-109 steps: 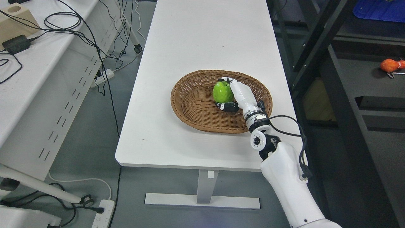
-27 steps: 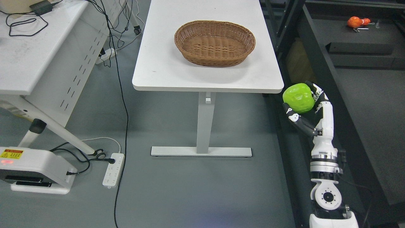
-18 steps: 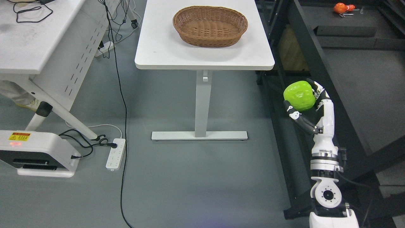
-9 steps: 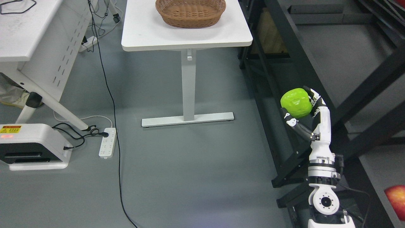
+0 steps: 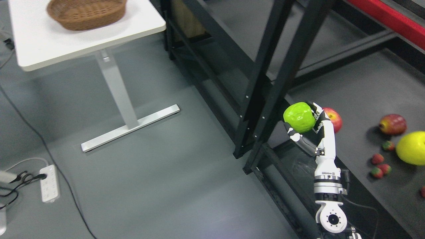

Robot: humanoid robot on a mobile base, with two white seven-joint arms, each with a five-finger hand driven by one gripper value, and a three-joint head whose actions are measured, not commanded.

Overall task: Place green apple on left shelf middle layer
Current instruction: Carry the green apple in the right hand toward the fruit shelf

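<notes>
My right hand (image 5: 304, 122) is shut on the green apple (image 5: 298, 117) and holds it up in the air. It is at the front edge of a dark shelf layer (image 5: 352, 99), beside two black uprights (image 5: 265, 83). The arm comes up from the bottom edge at the right. A red apple (image 5: 334, 119) lies on the shelf just behind the hand. The left arm is out of view.
On the shelf lie a red fruit (image 5: 393, 123), a yellow fruit (image 5: 411, 147) and several small strawberries (image 5: 378, 164). A white table (image 5: 40, 49) with a wicker basket (image 5: 86, 13) stands at the upper left. A power strip (image 5: 49, 183) and cables lie on the grey floor.
The camera has swung right: table and basket slid to the upper left and the shelf with fruit came into view. My right hand still holds the green apple, now by the shelf's front.
</notes>
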